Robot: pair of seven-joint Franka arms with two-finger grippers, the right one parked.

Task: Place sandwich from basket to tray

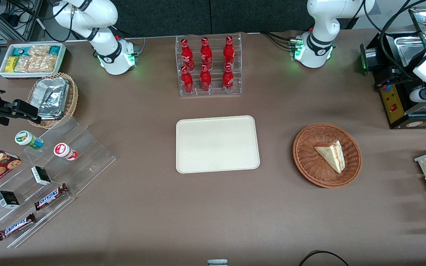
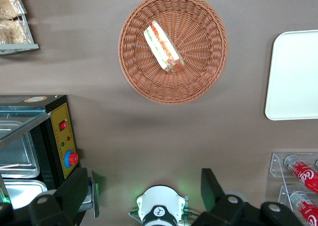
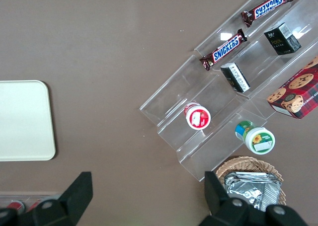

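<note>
Reddish-brown wicker holds our target: the sandwich (image 1: 331,156) lies in the basket (image 1: 306,162), toward the working arm's end of the table, with the cream tray (image 1: 216,125) well apart beside it and bare. Our gripper (image 2: 144,193) hangs high above the table, farther from the front camera than the basket, its fingers (image 2: 74,188) spread wide and holding nothing. We judge the risks ahead as these: soft bread may crush or shed filling under a hard squeeze, the wedge's slanted faces may slip, and fingertips coming down too deep could snag the weave and drag the basket.
</note>
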